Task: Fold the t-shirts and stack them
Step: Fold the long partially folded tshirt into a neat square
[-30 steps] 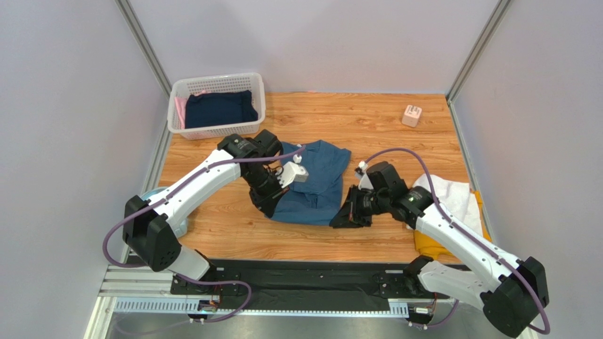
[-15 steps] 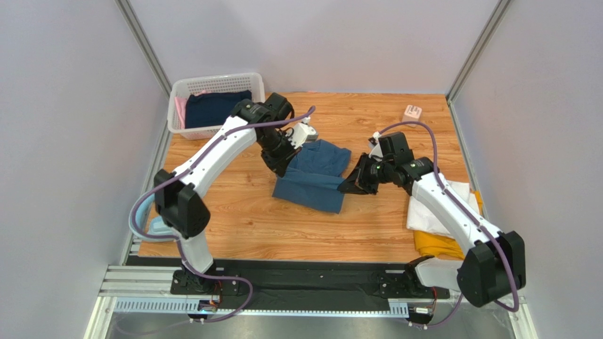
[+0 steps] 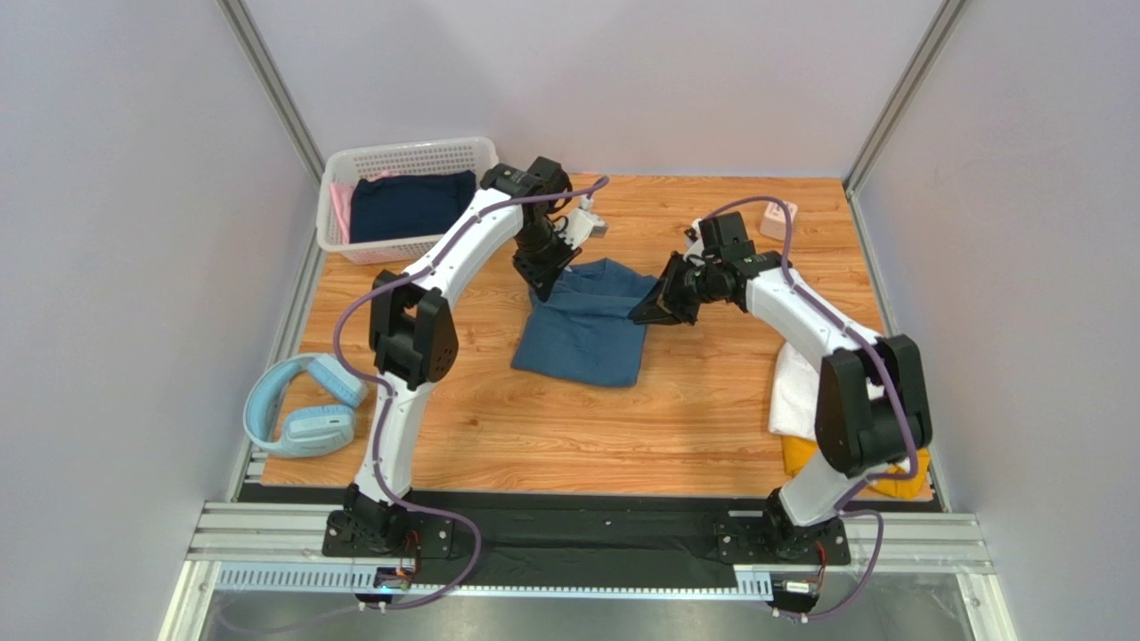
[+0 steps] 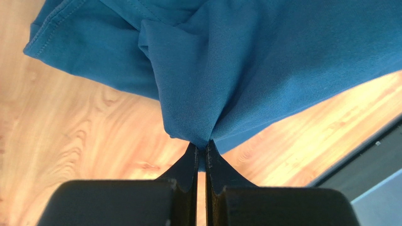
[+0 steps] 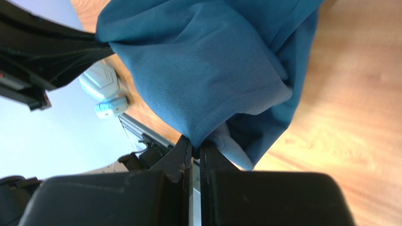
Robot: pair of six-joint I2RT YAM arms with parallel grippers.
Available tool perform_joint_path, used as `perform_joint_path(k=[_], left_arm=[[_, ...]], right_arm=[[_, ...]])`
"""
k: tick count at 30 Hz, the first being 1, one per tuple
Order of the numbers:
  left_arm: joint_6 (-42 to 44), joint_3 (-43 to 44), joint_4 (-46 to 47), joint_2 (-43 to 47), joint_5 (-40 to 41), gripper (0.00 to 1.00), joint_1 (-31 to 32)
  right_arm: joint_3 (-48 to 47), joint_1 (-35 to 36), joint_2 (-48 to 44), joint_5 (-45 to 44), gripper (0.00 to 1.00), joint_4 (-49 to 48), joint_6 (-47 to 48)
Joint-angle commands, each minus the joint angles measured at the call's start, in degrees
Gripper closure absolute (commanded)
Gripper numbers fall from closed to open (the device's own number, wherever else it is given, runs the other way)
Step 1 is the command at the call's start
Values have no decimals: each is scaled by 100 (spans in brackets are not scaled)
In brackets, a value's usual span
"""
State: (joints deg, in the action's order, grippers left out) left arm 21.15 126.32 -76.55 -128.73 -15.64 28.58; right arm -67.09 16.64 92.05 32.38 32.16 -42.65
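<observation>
The left gripper and right gripper each pinch the teal t-shirt, apparently mid-fold; they should travel level.

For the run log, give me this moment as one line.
left jaws: shut on teal t-shirt | right jaws: shut on same | hold: shirt's bottom edge

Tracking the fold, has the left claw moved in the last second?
Yes. The left claw, shut on the teal t-shirt, moved back, nearer the white basket.
</observation>
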Motion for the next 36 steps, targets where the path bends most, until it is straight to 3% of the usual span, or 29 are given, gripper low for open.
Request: perform_joint_path(k=[1,8,12,14,15,19,22,23,24,26,28,31,32,36], left_arm=[[-5,682,-395,-318,262,100,-115],[-145,973,-80,-899,474,100,-274],[-418,895,578,-1093,719,78,-414],[-602,850,781,-1093,790,74,-528],[-673,842,939,-1041,799,62,-563],[-884,956,1046,-804,746,55,-704],[-867,781,1212,-339,834,35,-740],[-867,684,1291,-181,869,19,-757],[-858,561,1397,108,878,13,-783],[-858,473,1441,391,870,1,-801],[-893,262,1485,891,660,0,-810],[-1007,-579,1651,1743,-393,0,-749],[-1007,-1278,1887,1989,-570,0,-688],[-937,-3154,2635,3454,-1063,0,-344]], right_arm=[[-769,-135,856,93,100,-456,222],[-2052,-232,2395,471,100,-474,231],[-2493,-293,2967,436,100,-430,170],[-2607,-293,3160,427,100,-439,170],[-2634,-293,3205,418,94,-439,170],[-2748,-311,3223,269,77,-325,301],[-2976,-337,3170,137,57,-62,450],[-3046,-363,3161,-2,51,26,494],[-3230,-372,3109,-82,39,192,599],[-3441,-390,3065,-432,32,404,740],[-3915,-407,3021,-723,26,825,985],[-4356,-416,2855,-1154,22,1222,1171],[-4383,-416,2793,-1172,21,1248,1180],[-4155,-364,2397,-656,24,1065,1066]])
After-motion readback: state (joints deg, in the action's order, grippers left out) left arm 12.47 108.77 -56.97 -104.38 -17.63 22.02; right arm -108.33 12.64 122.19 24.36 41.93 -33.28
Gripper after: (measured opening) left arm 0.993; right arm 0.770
